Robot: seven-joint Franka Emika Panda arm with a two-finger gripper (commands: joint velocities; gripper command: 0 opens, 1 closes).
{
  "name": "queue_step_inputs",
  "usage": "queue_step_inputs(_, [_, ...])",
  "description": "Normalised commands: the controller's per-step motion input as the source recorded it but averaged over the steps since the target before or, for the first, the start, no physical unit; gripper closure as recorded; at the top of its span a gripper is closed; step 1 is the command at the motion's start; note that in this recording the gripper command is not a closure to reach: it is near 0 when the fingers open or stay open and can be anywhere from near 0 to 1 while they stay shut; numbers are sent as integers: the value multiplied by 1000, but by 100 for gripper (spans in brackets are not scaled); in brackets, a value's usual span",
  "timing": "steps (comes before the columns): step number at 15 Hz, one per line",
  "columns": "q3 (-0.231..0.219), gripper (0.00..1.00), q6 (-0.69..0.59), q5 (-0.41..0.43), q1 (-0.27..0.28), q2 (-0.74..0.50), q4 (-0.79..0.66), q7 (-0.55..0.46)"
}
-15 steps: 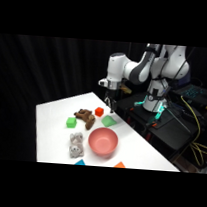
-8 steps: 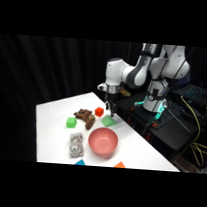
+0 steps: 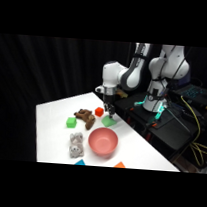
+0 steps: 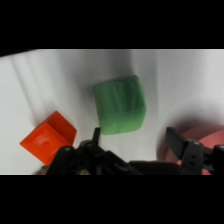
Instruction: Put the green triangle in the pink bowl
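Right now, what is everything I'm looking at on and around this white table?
Medium-green wedge-like block: one, green, far side of the table, right under the gripper.
Small red block: one, red, just left of the green block.
Brown lumpy toy: one, brown, mid-table.
Bright green cube: one, left of the brown toy.
Round salmon-pink plastic bowl: one, near side of the table.
Grey plush toy: one, left of the bowl.
Blue piece and orange piece: one each, at the near edge, cut off.
White table: one.
White arm's gripper: one, open, above the green block.
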Motion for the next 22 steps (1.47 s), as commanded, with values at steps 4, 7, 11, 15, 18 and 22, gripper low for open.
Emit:
queue_step_inputs(4, [69,0,-150,48,-65,-44,1,-66])
queue_step_inputs(7, [79,0,-91,110,-73,-35,-36,-147])
queue_step_inputs(11, [55,0,-66,67,-94,2,2,-214])
queue_step_inputs(15, [-9,0,-81,-32,-150,73,100,-278])
queue_step_inputs(18, [-16,0,-89,-41,-172,147,184,-296])
queue_step_inputs(22, [96,0,-97,39,-141,206,245,-278])
